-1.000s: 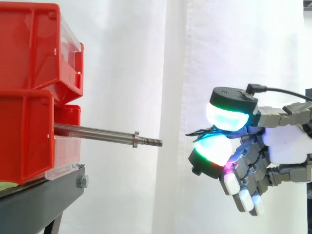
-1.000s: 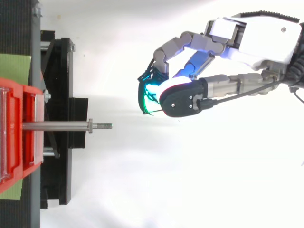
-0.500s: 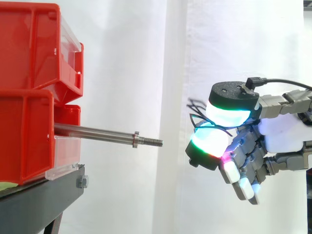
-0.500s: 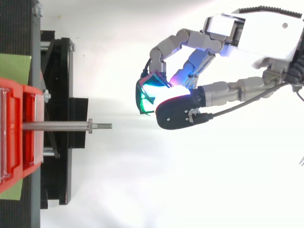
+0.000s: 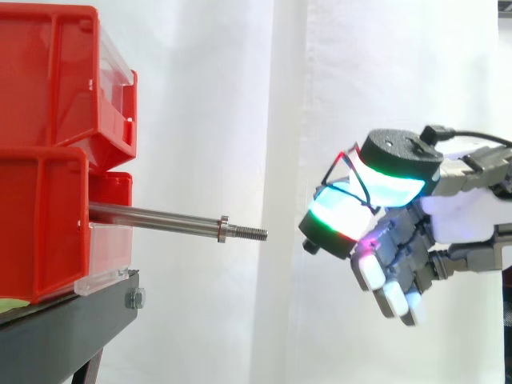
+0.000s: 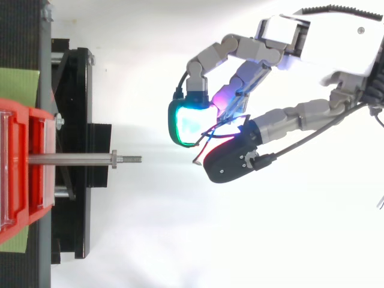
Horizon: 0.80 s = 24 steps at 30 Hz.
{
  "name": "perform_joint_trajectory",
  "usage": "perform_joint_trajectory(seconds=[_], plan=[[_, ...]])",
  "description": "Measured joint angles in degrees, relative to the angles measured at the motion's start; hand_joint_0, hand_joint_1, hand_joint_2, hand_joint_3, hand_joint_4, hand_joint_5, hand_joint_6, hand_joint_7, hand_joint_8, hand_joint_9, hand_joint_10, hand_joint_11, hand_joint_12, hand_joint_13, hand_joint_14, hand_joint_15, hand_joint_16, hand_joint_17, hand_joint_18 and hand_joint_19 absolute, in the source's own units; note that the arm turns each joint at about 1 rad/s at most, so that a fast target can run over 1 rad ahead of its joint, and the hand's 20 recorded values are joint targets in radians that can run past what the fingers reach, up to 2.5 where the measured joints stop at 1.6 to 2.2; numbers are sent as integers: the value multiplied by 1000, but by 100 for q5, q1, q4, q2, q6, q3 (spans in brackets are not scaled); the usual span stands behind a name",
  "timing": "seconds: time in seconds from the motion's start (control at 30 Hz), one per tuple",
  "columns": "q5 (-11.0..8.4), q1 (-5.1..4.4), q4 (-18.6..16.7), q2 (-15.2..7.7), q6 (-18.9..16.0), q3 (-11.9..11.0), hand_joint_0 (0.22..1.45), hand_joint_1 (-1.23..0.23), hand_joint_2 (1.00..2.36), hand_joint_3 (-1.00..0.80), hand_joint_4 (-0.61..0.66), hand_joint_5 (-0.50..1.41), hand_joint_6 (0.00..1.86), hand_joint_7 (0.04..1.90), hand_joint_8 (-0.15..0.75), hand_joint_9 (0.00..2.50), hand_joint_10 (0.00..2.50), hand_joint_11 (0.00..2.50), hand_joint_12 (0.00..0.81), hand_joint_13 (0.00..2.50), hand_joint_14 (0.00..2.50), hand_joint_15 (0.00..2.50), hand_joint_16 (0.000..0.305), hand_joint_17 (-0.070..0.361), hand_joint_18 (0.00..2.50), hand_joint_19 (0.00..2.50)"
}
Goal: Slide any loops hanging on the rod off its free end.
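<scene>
Centrally, the wire loop (image 5: pixel 352 164) is off the steel rod (image 5: pixel 156 216). It arches across the glowing pads (image 5: pixel 340 220) of the hand (image 5: pixel 464 228), well apart from the threaded free end (image 5: pixel 252 233), at its 3 o'clock in the side view. The rod is bare from the lower red bin (image 5: pixel 40 224) out past its collar nut (image 5: pixel 223 228) and points toward 3 o'clock. A second ago the thumb and finger pads were pressed together on the loop. They now stand apart, with a gap visible from above, and the strands (image 6: pixel 211 133) lie slack between them rather than pinched. This reads as a release, so with no loop left on the rod the task appears essentially done. Below the bins is the black stand (image 5: pixel 64 328), and behind everything hangs the white curtain (image 5: pixel 240 96).
</scene>
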State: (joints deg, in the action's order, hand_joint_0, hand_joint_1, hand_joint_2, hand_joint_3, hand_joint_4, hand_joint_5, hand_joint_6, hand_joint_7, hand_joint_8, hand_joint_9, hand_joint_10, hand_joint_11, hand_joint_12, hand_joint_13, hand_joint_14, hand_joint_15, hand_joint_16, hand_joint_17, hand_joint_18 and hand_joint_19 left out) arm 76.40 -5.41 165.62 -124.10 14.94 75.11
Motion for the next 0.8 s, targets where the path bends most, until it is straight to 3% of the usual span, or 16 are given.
perform_joint_trajectory(seconds=[0.3,0.5,0.8], plan=[[4,-3,478,5,-6,-316,626,-673,1002,-475,-8,-155,934,1042,288,1038,12,468,304,1062,17,493,44,99,947,671],[-2,-22,561,2,-9,-346,599,-558,1000,-500,-7,-145,917,1056,292,1052,12,457,307,1066,19,496,44,100,941,679],[-3,-23,571,5,-9,-347,600,-440,1014,-318,15,-145,907,980,304,1028,11,448,317,1049,17,507,46,104,907,730]])
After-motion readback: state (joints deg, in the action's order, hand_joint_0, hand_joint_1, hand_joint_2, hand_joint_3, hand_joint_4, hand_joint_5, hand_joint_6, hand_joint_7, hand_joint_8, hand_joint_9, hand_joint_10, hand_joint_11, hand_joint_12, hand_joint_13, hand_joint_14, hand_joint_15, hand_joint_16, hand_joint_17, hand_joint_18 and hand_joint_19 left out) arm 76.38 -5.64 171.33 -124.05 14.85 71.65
